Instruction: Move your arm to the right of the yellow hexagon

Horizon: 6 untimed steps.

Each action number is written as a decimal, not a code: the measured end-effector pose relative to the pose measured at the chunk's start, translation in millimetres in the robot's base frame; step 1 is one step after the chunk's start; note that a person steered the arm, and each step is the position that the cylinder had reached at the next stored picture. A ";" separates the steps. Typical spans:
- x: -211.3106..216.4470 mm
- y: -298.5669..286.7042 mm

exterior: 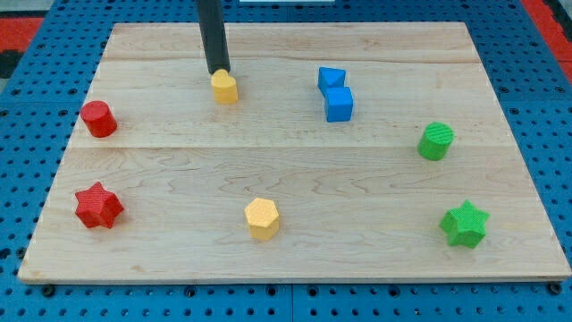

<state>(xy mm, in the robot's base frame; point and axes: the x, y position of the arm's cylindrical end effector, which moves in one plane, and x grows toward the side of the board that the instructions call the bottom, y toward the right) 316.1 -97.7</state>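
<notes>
The yellow hexagon point(262, 217) lies near the view's bottom, a little left of the middle of the wooden board point(295, 259). My tip point(218, 72) is near the view's top, touching or just above a small yellow block point(224, 88). The tip stands far above the hexagon in the view and slightly to its left.
A red cylinder point(98, 119) and a red star point(97, 206) lie at the view's left. A blue block pair point(335, 93) lies at the top middle. A green cylinder point(436, 141) and a green star point(465, 224) lie at the right.
</notes>
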 end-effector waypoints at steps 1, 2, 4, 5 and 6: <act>5.1 24.8; 21.7 25.5; 139.0 128.1; 221.0 127.9; 269.6 121.0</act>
